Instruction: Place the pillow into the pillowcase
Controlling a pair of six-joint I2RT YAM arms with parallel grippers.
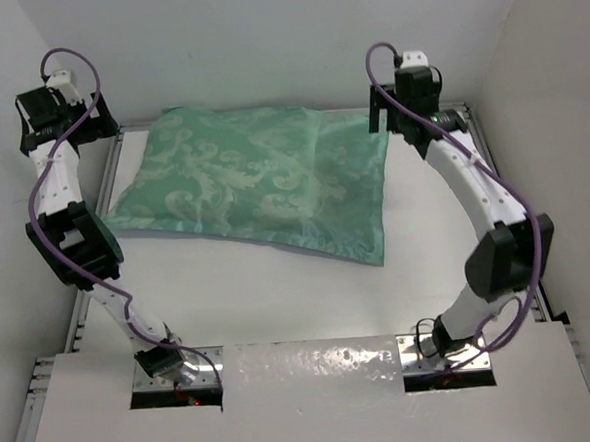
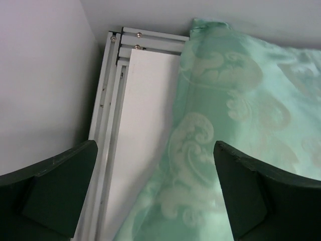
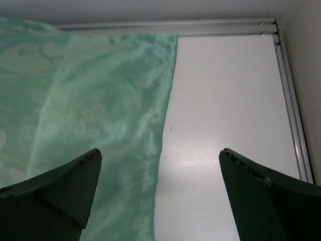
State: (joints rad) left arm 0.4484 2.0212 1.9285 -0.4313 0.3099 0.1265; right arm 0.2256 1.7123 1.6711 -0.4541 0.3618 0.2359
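The pillowcase [image 1: 253, 183] lies across the far half of the table, sea-green scroll-patterned face up, puffed at its left and flatter toward its right end. The pillow is hidden. My left gripper [image 1: 87, 128] hangs above the pillowcase's far left corner. In the left wrist view it [image 2: 155, 145] is open, and nothing sits between the dark fingers [image 2: 251, 196] above the cloth [image 2: 225, 100]. My right gripper [image 1: 389, 115] hovers over the far right end. It [image 3: 160, 153] is open and empty, straddling the cloth's right edge [image 3: 90, 90].
The white table [image 1: 279, 292] is bounded by aluminium rails [image 2: 108, 100] at the left, with more rails [image 3: 293, 110] at the right and back. White walls stand close on three sides. Both arm bases sit at the near edge.
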